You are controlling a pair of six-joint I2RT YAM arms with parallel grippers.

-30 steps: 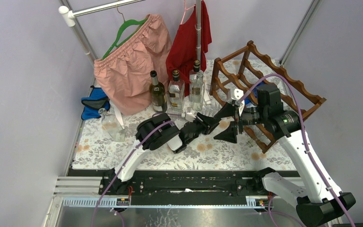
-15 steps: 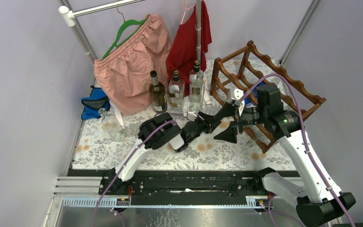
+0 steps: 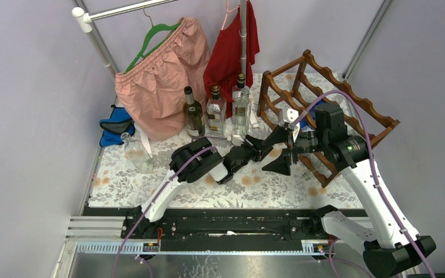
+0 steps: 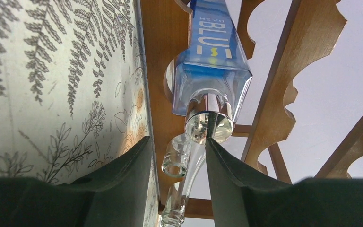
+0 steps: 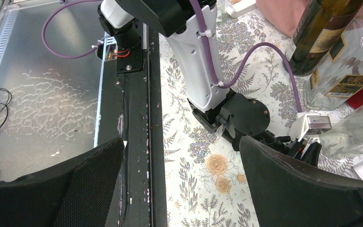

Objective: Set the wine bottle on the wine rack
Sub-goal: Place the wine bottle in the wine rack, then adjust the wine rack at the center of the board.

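Two grippers, both mine. Left gripper (image 4: 177,142): jaws partway apart at the rack (image 4: 307,47), with the silver cap (image 4: 209,126) of the blue bottle (image 4: 212,56) right at my tips; I cannot tell whether I am grasping it or have let go. The bottle lies on its side in the rack, its far end cut off. A clear glass neck (image 4: 177,163) shows between my fingers, the rest of it hidden. Right gripper (image 5: 182,189): jaws spread wide and holding nothing, above the table (image 5: 175,123). From overhead it masks my left tips.
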